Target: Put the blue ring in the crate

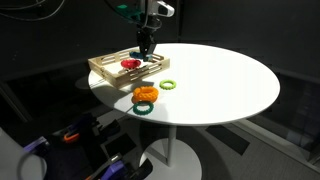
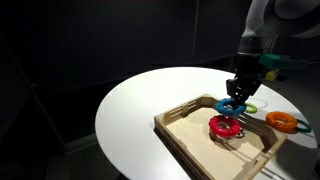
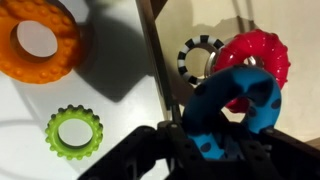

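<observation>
My gripper (image 3: 203,143) is shut on the blue ring (image 3: 236,108), which has dark spots, and holds it just above the inside of the crate (image 3: 155,70). In both exterior views the gripper (image 1: 146,45) (image 2: 238,92) hangs over the light wooden crate (image 1: 103,68) (image 2: 180,120), with the blue ring (image 2: 233,105) at its fingertips. A red ring (image 3: 258,50) (image 2: 221,126) (image 1: 130,64) and a black-and-white ring (image 3: 199,56) lie in the crate under the blue ring.
On the round white table (image 1: 220,80) outside the crate lie an orange ring (image 3: 40,40) (image 1: 145,94) (image 2: 282,121), a pale green ring (image 3: 73,132) (image 1: 167,85) (image 2: 250,106) and a dark green ring (image 1: 145,107) near the table's edge.
</observation>
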You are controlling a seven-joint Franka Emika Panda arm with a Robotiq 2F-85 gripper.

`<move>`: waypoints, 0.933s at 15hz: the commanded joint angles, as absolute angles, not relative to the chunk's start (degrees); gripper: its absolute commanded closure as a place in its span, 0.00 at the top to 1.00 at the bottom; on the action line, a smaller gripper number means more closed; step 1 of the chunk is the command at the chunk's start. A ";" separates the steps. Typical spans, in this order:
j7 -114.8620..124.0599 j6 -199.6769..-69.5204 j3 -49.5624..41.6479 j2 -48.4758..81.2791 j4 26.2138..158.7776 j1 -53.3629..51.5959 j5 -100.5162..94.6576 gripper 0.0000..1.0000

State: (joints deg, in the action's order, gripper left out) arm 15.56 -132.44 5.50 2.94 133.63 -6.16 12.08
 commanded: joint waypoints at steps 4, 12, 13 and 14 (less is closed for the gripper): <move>16.93 -130.60 7.02 6.76 130.75 -8.35 10.94 0.11; 14.45 -128.26 6.52 6.44 131.06 -7.93 11.32 1.00; 14.07 -127.75 6.33 6.22 131.16 -7.63 11.54 1.00; 13.84 -127.44 6.08 6.02 131.28 -7.30 11.63 1.00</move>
State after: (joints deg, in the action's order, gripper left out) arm 15.31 -130.17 6.64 6.76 132.09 -8.42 11.72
